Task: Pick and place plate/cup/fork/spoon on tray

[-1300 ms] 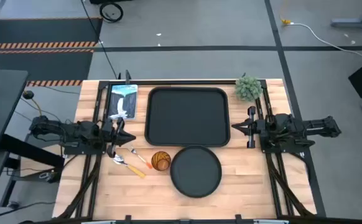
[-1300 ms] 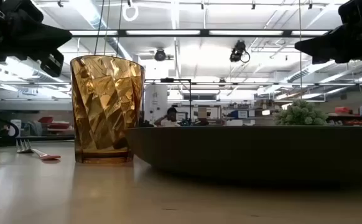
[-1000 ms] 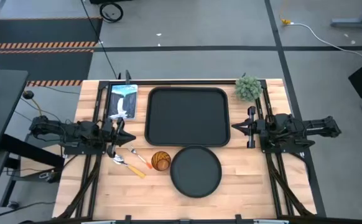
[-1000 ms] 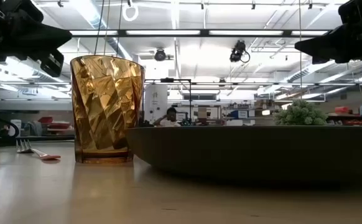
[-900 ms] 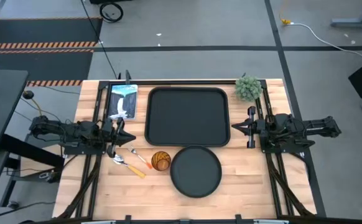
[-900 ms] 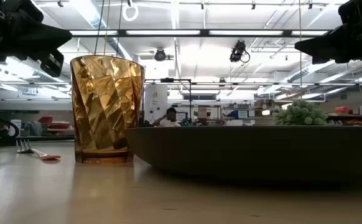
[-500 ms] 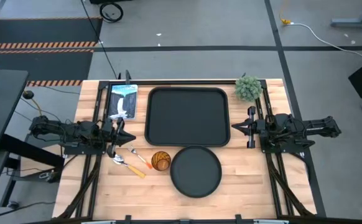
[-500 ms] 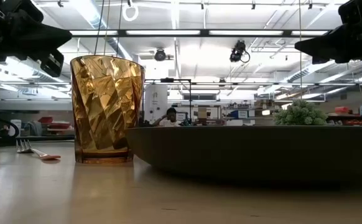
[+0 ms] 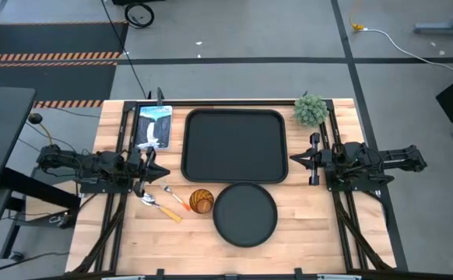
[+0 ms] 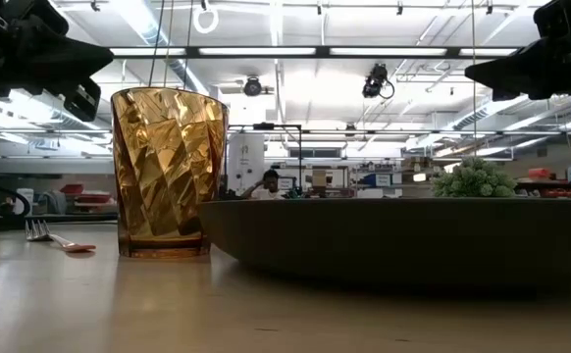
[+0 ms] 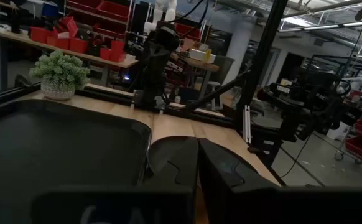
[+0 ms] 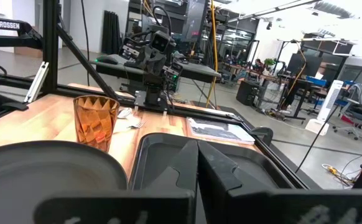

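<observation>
The black rectangular tray [image 9: 234,146] lies at the table's middle. The round black plate [image 9: 245,214] rests flat in front of it, nearer the near edge. The amber cup [image 9: 201,201] stands upright just left of the plate; it also shows in the low view [image 10: 168,172] and the right wrist view [image 12: 95,121]. The fork [image 9: 173,195] and the spoon [image 9: 158,206] lie flat left of the cup. My left gripper [image 9: 155,165] hovers shut left of the tray, above the cutlery. My right gripper [image 9: 293,159] hovers shut right of the tray. Both are empty.
A small potted green plant [image 9: 310,109] stands at the far right corner. A printed booklet [image 9: 154,126] lies at the far left, beside the tray. Dark frame rails run along the table's left and right sides. A person [image 10: 269,183] shows far off in the room.
</observation>
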`<move>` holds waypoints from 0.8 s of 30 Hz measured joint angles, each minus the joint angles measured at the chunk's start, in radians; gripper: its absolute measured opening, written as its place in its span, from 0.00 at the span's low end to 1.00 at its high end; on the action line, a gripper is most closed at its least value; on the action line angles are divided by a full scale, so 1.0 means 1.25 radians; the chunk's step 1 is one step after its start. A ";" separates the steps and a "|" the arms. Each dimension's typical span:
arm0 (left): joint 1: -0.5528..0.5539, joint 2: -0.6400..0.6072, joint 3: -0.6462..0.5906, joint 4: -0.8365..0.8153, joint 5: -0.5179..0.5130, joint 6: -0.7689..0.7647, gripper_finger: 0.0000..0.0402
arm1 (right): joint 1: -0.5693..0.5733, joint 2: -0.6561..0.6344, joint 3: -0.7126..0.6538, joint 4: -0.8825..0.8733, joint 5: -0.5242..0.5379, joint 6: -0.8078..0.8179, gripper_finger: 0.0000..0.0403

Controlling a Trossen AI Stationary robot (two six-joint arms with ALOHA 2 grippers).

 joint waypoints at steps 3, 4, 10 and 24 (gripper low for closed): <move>0.000 0.000 0.000 0.000 0.000 0.000 0.05 | 0.000 0.000 0.000 0.000 0.000 0.000 0.04; 0.000 0.000 0.000 0.000 0.000 0.000 0.05 | 0.000 0.000 0.000 0.000 0.000 0.000 0.04; 0.000 0.000 0.000 0.000 0.000 0.000 0.05 | 0.000 0.000 0.000 0.000 0.000 0.000 0.04; 0.001 0.001 0.000 0.115 -0.161 0.085 0.05 | 0.000 0.000 0.000 0.000 0.000 0.000 0.04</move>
